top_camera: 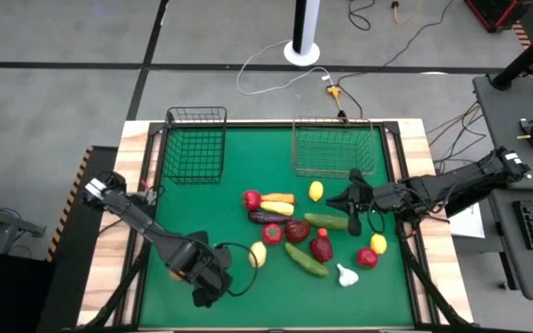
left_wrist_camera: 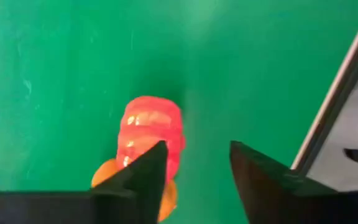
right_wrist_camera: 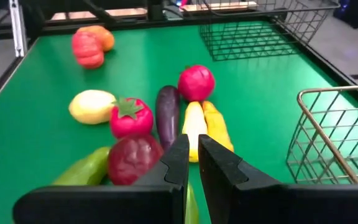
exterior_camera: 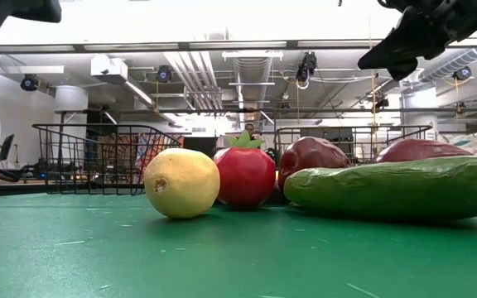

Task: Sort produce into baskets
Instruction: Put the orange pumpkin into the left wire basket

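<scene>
Left claw (left_wrist_camera: 197, 149) open, nothing between its fingers, over a red ridged piece (left_wrist_camera: 151, 134) at the mat's near-left corner; right claw (right_wrist_camera: 192, 138) closed and empty above the pile.
Black basket (top_camera: 194, 116) and brown basket (top_camera: 333, 123) sit at the far edge, stiff open mesh, nothing in them. Produce lies mid-mat. Cucumber (top_camera: 305, 260): long, glossy, probably light hollow plastic and slippery, so grip across its middle. Eggplant (right_wrist_camera: 167, 115): smooth, same hold. Lemon (exterior_camera: 181, 183): round, dimpled, so take the widest girth. Garlic (top_camera: 346, 275): smallest, lobed, so pinch the bulb.
</scene>
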